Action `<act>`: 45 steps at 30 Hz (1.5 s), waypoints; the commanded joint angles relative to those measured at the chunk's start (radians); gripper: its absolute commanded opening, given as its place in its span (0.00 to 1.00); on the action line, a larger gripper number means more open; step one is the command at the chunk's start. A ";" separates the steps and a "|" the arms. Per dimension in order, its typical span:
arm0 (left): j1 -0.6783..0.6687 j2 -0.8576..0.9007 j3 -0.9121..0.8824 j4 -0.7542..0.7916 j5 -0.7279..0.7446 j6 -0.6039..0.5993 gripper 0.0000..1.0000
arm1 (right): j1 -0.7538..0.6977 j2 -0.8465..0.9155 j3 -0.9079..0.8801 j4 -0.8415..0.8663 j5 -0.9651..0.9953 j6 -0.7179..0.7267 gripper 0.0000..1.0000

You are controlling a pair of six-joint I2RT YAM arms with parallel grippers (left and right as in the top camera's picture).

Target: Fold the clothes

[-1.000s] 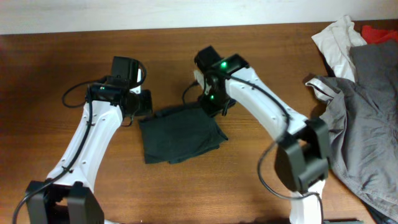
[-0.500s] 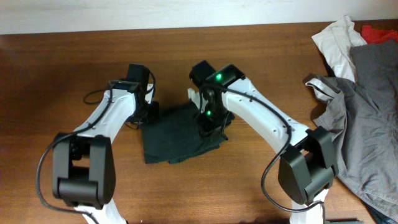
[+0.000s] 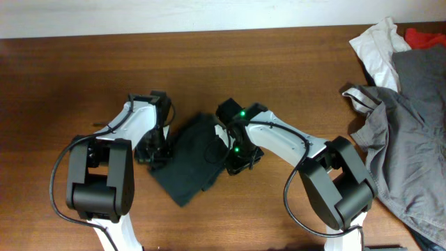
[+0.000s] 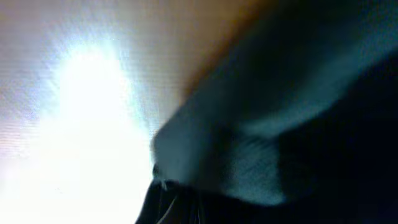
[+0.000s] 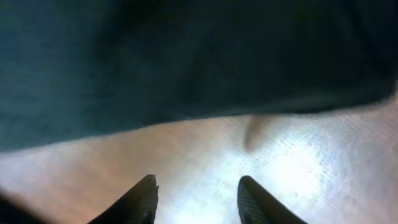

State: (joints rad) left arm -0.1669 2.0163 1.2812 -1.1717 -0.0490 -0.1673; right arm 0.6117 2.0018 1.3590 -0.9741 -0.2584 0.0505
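The black T-shirt [image 3: 189, 159] lies folded into a small packet on the wooden table [image 3: 63, 84], turned like a diamond; no lettering shows. My left gripper [image 3: 155, 148] is at its left edge. In the left wrist view dark bunched cloth [image 4: 298, 124] fills the right and bottom and hides the fingers, which seem shut on it. My right gripper [image 3: 237, 157] is at the shirt's right edge. In the right wrist view its fingers [image 5: 198, 180] are open over bare wood, with the shirt's edge [image 5: 186, 56] just ahead.
A pile of other clothes lies at the right: a grey garment [image 3: 408, 139], a white garment [image 3: 376, 45] and a bit of red cloth [image 3: 425, 35]. The table's far edge meets a pale wall [image 3: 209, 14].
Both grippers have moved toward the front of the table. The folded shirt has turned from roughly square-on to a diamond and shifted slightly forward.
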 commanded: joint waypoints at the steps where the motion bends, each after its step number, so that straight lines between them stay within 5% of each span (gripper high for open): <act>1: -0.005 0.026 -0.074 -0.039 0.074 -0.049 0.03 | 0.008 0.002 -0.014 0.060 0.113 0.018 0.48; 11: -0.066 0.015 -0.159 -0.029 0.123 -0.061 0.01 | 0.003 0.002 -0.013 0.200 0.237 0.018 0.56; 20: -0.032 -0.180 -0.113 -0.001 0.120 -0.064 0.07 | -0.053 -0.016 0.050 0.071 0.237 0.038 0.47; 22: -0.022 -0.253 -0.086 0.014 0.121 -0.039 0.22 | -0.072 -0.032 0.072 0.042 0.237 0.037 0.47; 25: -0.020 -0.343 -0.063 0.083 0.120 0.016 0.82 | -0.097 -0.065 0.097 0.016 0.237 0.037 0.47; 28: -0.020 -0.388 -0.063 0.194 0.123 0.067 0.93 | -0.109 -0.110 0.100 0.006 0.237 0.037 0.48; 41: -0.020 -0.156 -0.063 0.375 0.217 0.184 0.91 | -0.115 -0.307 0.100 -0.082 0.238 0.037 0.48; 45: -0.020 -0.071 -0.063 0.377 0.218 0.184 0.79 | -0.129 -0.336 0.100 -0.097 0.237 0.037 0.48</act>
State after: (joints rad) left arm -0.1883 1.8809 1.2171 -0.7975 0.1497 -0.0101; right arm 0.4957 1.7020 1.4384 -1.0645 -0.0372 0.0788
